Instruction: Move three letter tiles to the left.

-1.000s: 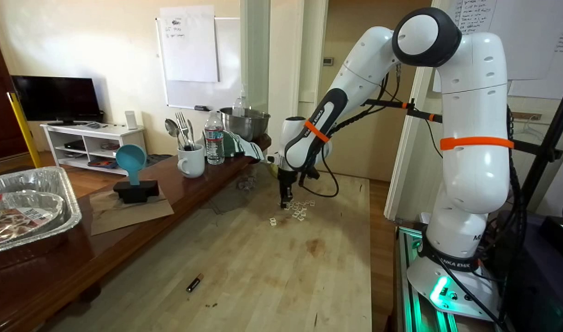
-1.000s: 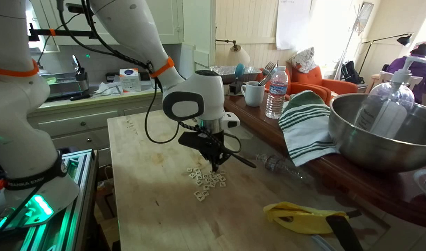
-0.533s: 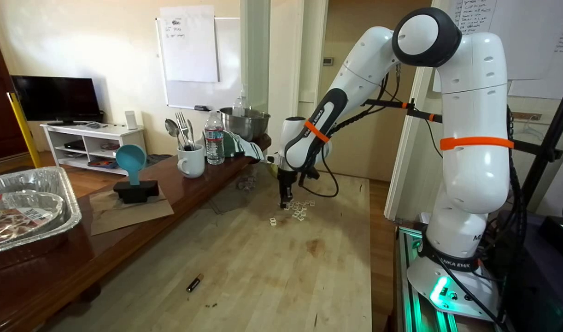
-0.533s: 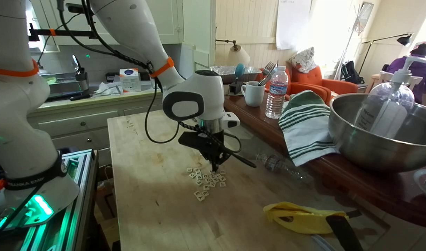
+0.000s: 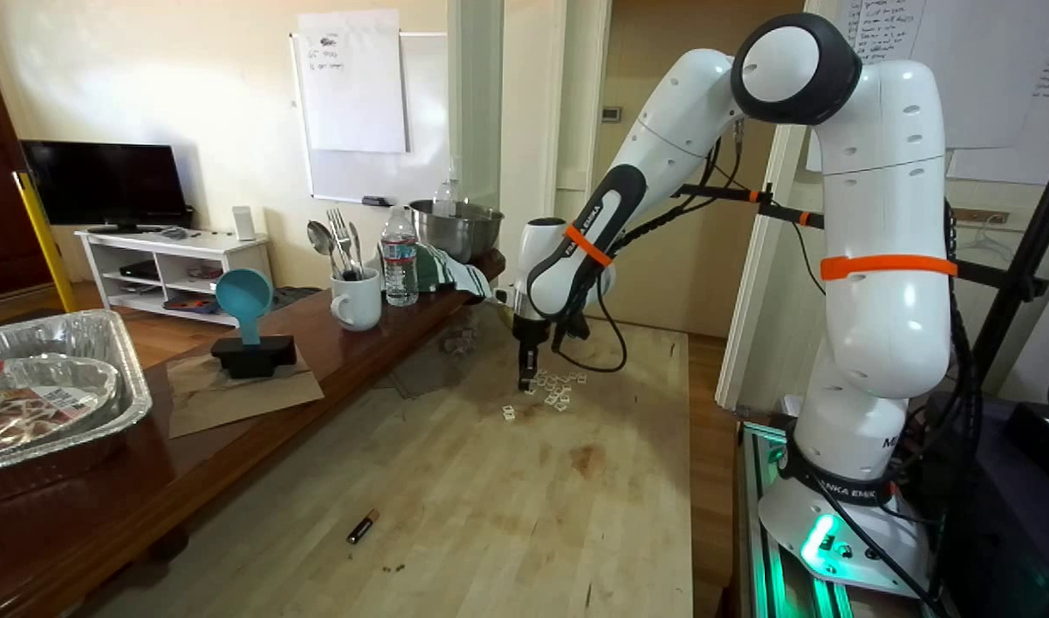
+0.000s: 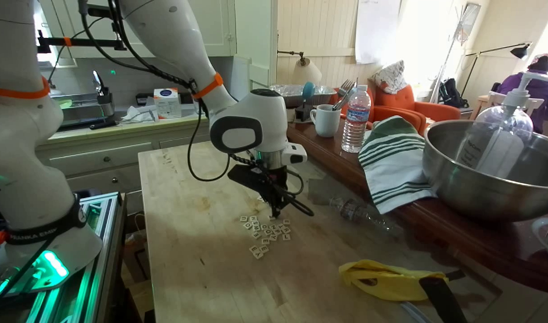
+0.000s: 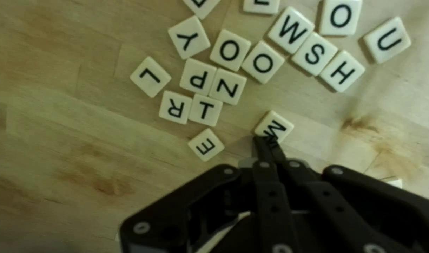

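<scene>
Standing narrow, jaws together, your gripper [image 7: 268, 143] covers part of a letter tile [image 7: 275, 125] in the wrist view; you cannot tell whether they touch. From there, the E tile [image 7: 205, 144] lies at nine o'clock, and most letter tiles [image 7: 263, 63] spread from ten to two.

Wooden tabletop [image 5: 533, 515] | letter tiles [image 7: 263, 63], clustered | battery [image 5: 363, 526] | yellow item [image 6: 386, 281] | clear bottle [image 6: 355, 211]
</scene>
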{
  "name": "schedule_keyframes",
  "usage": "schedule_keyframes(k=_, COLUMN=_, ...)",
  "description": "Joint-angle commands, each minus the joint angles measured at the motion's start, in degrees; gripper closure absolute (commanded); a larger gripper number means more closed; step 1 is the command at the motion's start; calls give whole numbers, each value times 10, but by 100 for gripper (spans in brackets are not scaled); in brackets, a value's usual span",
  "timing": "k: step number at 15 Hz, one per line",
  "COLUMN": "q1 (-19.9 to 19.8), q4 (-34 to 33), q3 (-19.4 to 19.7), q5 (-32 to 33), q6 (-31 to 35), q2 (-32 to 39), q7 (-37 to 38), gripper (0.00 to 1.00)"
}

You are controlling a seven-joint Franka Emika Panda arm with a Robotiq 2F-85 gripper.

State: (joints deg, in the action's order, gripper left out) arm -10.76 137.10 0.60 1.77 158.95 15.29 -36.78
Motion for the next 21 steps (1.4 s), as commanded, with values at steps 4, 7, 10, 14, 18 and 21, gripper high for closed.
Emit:
schedule_keyframes(k=4, q1=22, q4=-15, q3=-1, q5=-4, q6=12, q2=26, q7=136, gripper=100)
schedule_keyframes(k=7, q1=25, q4=-21, q3=-6, q5=-16, q6=9, q2=30, q7=175, gripper=100)
schedule_keyframes(k=10, q1=28, q4=-25, q3=-11, q5=-25, q6=6, q2=33, q7=204, gripper=100)
schedule_keyframes(k=14, q1=25, q4=-31, q3=-21, q5=-55, q6=-8, q2=36, q7=227, gripper=100)
schedule_keyframes(k=18, q1=23, q4=-32, q3=-29, q5=-87, q6=-15, q2=36, q7=236, gripper=100)
schedule_keyframes(k=21, q1=25, q4=-32, q3=-28, q5=-102, q6=-16, q2=36, q7=251, gripper=100)
